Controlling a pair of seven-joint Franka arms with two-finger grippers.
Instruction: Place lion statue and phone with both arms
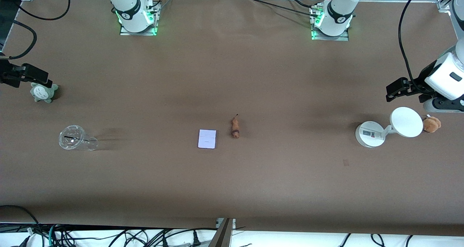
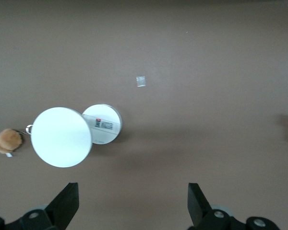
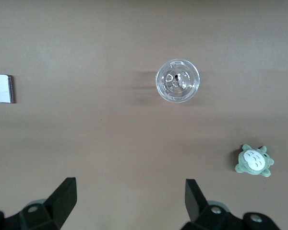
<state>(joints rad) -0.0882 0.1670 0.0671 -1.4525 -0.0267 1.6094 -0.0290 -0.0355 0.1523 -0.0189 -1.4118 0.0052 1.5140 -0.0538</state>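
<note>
So the big brown worktop [image 1: 232, 76] takes up pretty much everything, with both arms pulled out to its ends and just waiting there. The left claw [image 1: 393, 91] hangs up in the air at the left arm's end of the worktop, above a spot next to the white scale [image 1: 389, 128]; its wrist view shows the fingers [image 2: 67, 201] spread wide with nothing between them. The right claw [image 1: 38, 76] is the same deal at the right arm's end, fingers [image 3: 65, 196] wide apart and empty, sitting up over the little green-grey plush toy [image 1: 44, 92]. Next in size is the scale, with its round plate and round base, and a small fluffy brown plush [image 1: 431, 124] just beside the plate. Then a clear plastic cup [image 1: 77, 139] standing upright, nearer the front camera than the green plush. The phone [image 1: 207, 139] lies flat around the middle of the worktop, well apart from both claws. Just beside it, toward the left arm's end and not touching, is the tiny lion statue [image 1: 235, 127], lying down with its darker end closer to the front camera and its thin tail pointing toward the robot bases.
</note>
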